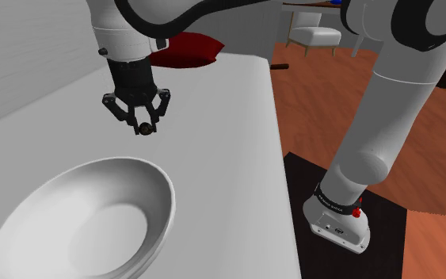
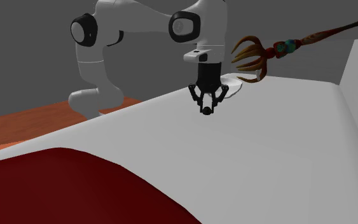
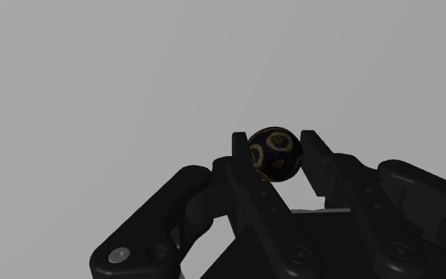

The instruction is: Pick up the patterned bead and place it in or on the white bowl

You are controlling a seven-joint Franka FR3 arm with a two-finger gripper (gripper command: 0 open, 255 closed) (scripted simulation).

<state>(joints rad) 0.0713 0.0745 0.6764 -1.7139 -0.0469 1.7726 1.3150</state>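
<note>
A small dark bead (image 3: 275,153) with pale ring patterns sits clasped between my two black fingers in the wrist view. My gripper (image 1: 143,127) is shut on it and hangs just above the grey tabletop (image 1: 221,143), beyond the white bowl (image 1: 82,222) at the shoulder view's lower left. In the second exterior view my gripper (image 2: 207,109) holds the bead (image 2: 206,111) over the table, with the bowl (image 2: 233,87) partly hidden behind it.
A dark red cushion (image 1: 185,49) lies at the table's far end and fills the second exterior view's lower left (image 2: 63,191). A clawed, beaded staff (image 2: 279,49) hangs near the bowl. The table edge (image 1: 280,150) drops to a wooden floor.
</note>
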